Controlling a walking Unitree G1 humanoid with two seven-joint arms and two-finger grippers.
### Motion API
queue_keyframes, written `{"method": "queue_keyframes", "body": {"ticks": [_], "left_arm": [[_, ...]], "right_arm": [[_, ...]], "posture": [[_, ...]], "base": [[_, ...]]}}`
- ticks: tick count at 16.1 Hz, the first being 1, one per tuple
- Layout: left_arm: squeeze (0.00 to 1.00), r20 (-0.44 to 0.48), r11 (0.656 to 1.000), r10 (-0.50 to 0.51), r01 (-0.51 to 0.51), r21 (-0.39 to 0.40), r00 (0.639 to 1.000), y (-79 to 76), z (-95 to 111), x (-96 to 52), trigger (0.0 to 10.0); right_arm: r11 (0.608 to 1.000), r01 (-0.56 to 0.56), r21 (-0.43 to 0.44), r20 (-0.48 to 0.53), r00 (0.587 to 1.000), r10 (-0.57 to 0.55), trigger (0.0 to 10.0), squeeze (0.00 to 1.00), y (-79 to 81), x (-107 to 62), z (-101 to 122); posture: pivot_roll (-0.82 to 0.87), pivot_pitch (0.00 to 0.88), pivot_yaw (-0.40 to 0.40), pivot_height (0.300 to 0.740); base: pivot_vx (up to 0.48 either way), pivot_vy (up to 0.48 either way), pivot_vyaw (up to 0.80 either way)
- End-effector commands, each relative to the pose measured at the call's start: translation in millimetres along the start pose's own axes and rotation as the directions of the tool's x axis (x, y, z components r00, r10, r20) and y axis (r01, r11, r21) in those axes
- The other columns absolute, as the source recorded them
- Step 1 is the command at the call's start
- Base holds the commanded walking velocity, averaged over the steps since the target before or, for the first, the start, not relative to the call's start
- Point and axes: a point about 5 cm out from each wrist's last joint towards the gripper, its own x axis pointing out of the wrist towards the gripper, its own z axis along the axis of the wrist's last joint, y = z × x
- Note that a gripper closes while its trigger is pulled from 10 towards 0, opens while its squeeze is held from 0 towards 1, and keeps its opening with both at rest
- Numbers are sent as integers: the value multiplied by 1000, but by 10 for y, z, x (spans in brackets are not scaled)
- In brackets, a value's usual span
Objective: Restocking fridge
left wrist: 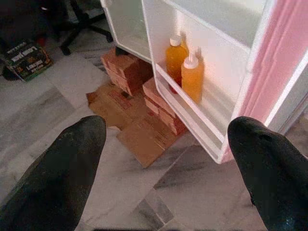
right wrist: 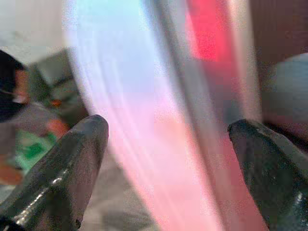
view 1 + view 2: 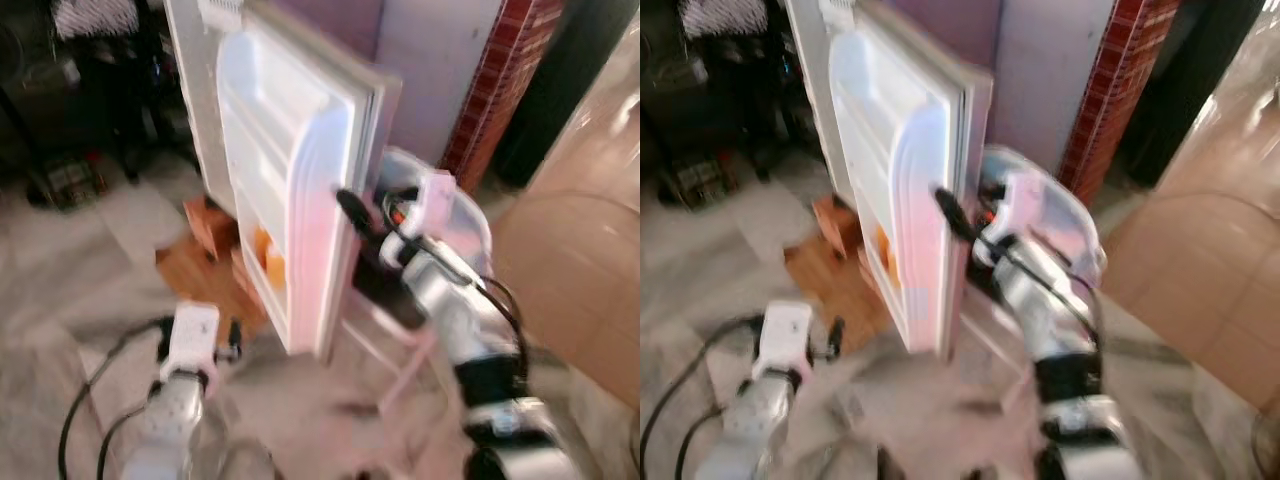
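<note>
The white fridge door (image 3: 290, 200) stands open, edge-on to me, its pink edge toward the camera. My right gripper (image 2: 166, 144) is up at that edge and open, with the door's edge (image 2: 159, 120) running between its fingers; touch cannot be judged through the blur. The right arm (image 3: 450, 300) reaches in from the right. My left gripper (image 1: 166, 144) hangs low and open, empty, facing the door's inner side. Two orange bottles (image 1: 185, 65) stand on the door's lower shelf (image 1: 192, 115), also seen as an orange patch (image 3: 270, 262).
Brown cardboard boxes (image 1: 122, 70) and flattened cardboard (image 1: 139, 134) lie on the marble floor below the door. A clear plastic tub (image 3: 455, 215) sits on a pink stand (image 3: 400, 360) behind the right arm. A brick pillar (image 3: 490, 90) rises at right. Cables (image 3: 85, 400) trail at left.
</note>
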Motion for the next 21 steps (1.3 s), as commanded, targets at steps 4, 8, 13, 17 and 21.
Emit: {"method": "queue_keyframes", "body": {"ticks": [4, 8, 13, 17, 21], "left_arm": [[0, -6, 999, 32, -32, -27, 999, 22, 60, 33, 10000], [0, -11, 999, 34, -34, -19, 999, 13, 60, 43, 10000], [0, -14, 999, 32, -32, -8, 999, 4, 69, 35, 10000], [0, -19, 999, 32, -32, -6, 999, -5, 54, 12, 10000], [0, -24, 1000, 23, -23, -1, 999, -7, 42, 18, 10000]], "right_arm": [[1000, 4, -9, 12, 1000, -4, 10000, 0, 160, 73, 27], [940, 232, -248, 134, 970, -204, 10000, 0, 14, 104, 88], [962, 162, -219, 142, 981, -133, 10000, 0, 140, 381, 167], [951, -192, -244, -104, 980, 172, 10000, 0, 84, 133, -199], [922, -134, -363, -190, 979, 68, 10000, 0, -162, 93, -320]], "posture": [[195, 19, -48, 740], [197, 17, -52, 740], [225, 26, -58, 740], [224, 30, -68, 740], [217, 31, -57, 740]], "base": [[0, 0, 0], [0, 0, 0], [0, 0, 0], [0, 0, 0], [0, 0, 0]]}}
